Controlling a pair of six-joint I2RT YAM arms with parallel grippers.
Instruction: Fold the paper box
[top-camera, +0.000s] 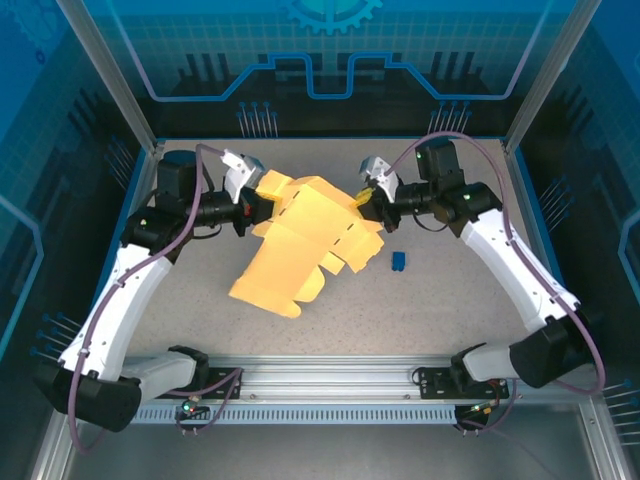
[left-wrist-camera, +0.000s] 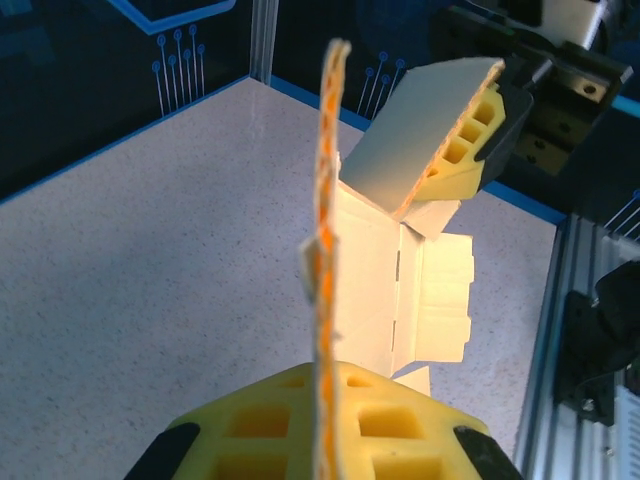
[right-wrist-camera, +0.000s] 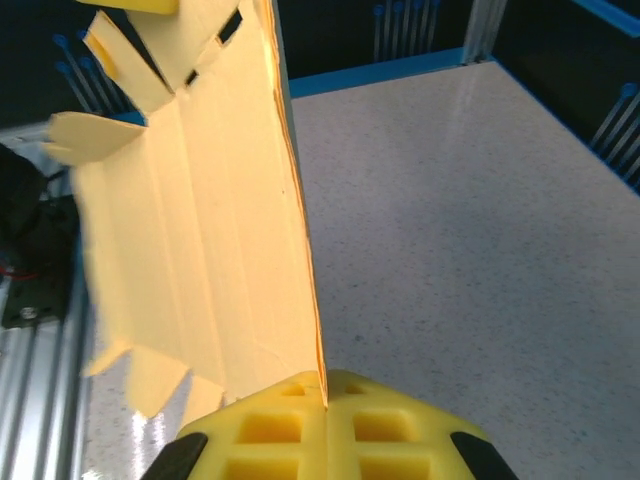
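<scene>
Left gripper (top-camera: 253, 212) and right gripper (top-camera: 366, 199) each pinch a paper box (top-camera: 305, 245) edge, apparently shallowly; opposing pulls risk slippage or tearing.

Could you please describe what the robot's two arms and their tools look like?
The left arm and right arm have white shells, black joints and a looping purplish cable each. The left tool and right tool carry yellow fingers moulded with square pockets, black at the sides.
</scene>
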